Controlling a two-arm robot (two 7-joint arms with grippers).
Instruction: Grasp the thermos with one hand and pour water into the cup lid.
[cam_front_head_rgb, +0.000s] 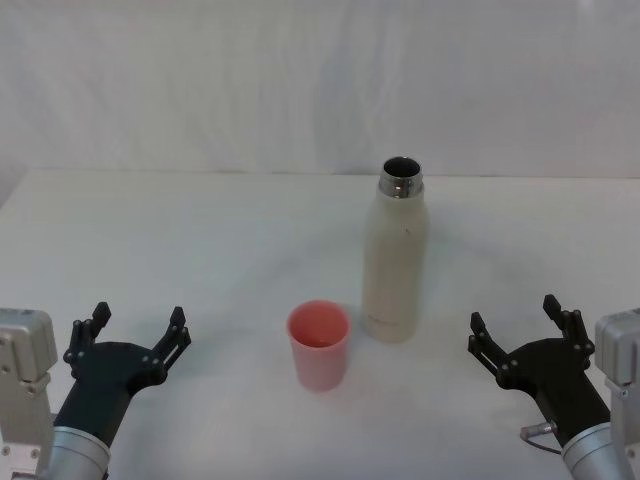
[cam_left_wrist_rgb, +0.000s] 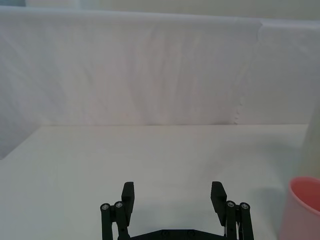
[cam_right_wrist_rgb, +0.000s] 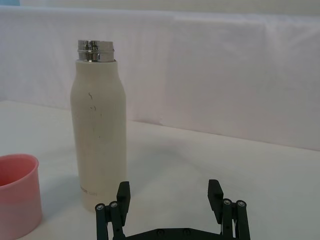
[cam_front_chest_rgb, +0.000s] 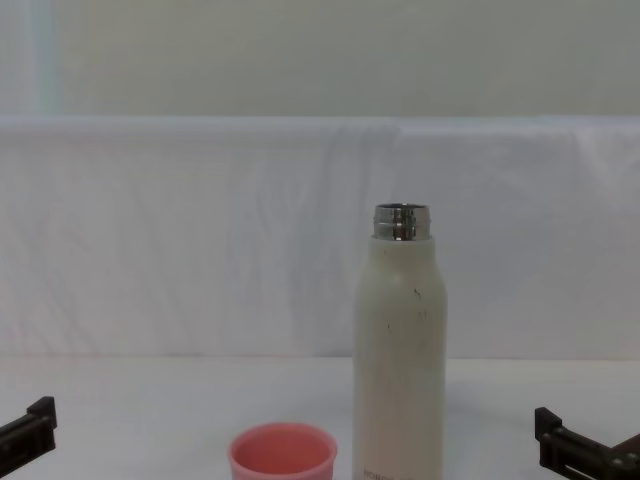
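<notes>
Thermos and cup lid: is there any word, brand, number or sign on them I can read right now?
Thermos: one short line of faint grey lettering near its base, too small and blurred to read.
Cup lid: plain pink, no text or marks visible.
Left end effector and right end effector: no labels visible.

You are looking at a staged test bench in a lab or robot workspace, not a lived-in room. The table (cam_front_head_rgb: 150, 230) is covered in plain white, and a white cloth backdrop (cam_front_chest_rgb: 200, 230) hangs straight behind it, closing off the room. Above the cloth you see a strip of bare pale wall (cam_front_chest_rgb: 320, 55), with no furniture or household clutter around.
</notes>
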